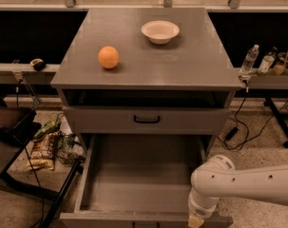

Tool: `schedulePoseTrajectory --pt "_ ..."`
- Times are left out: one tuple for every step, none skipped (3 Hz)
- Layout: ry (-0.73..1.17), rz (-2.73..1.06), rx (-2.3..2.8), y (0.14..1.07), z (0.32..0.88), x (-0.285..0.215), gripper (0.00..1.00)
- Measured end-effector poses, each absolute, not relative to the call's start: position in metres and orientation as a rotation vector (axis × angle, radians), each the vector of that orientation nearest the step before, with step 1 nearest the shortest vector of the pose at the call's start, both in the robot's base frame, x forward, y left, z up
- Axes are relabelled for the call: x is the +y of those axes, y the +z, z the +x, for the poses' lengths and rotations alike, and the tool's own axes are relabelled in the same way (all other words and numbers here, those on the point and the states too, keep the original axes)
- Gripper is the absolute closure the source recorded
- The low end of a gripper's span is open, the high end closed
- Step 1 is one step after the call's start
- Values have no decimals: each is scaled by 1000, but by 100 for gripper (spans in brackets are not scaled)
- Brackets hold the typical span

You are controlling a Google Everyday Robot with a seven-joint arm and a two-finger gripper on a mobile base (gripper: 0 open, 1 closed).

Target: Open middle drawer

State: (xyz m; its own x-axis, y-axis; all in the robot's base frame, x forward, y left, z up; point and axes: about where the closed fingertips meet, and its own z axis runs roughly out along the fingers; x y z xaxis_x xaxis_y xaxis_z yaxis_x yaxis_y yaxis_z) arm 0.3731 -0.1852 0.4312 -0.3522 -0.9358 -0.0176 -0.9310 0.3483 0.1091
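Note:
The middle drawer (143, 175) stands pulled far out of the grey cabinet (143, 75), showing its deep plain grey inside. Its front panel (110, 219) runs along the bottom edge of the view, and its black handle is only just visible there. My white arm (248, 184) reaches in from the right. The gripper (196, 221) points down at the right end of the drawer's front panel and is cut off by the bottom edge of the view.
Above the open drawer is a shut drawer front with a black handle (147, 119). An orange (108, 57) and a white bowl (160, 31) sit on the cabinet top. Snack bags (48, 146) lie on the floor at left, by a dark chair (10, 141). Bottles (250, 60) stand on a shelf at right.

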Motion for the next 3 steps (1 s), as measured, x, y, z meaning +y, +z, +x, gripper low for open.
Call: schedulePoseTrajectory --pt "-197 1722 -2523 427 349 -188 100" --pt "-198 1722 -2523 428 348 -187 100" --pt "-236 1706 -2500 426 332 -188 73"
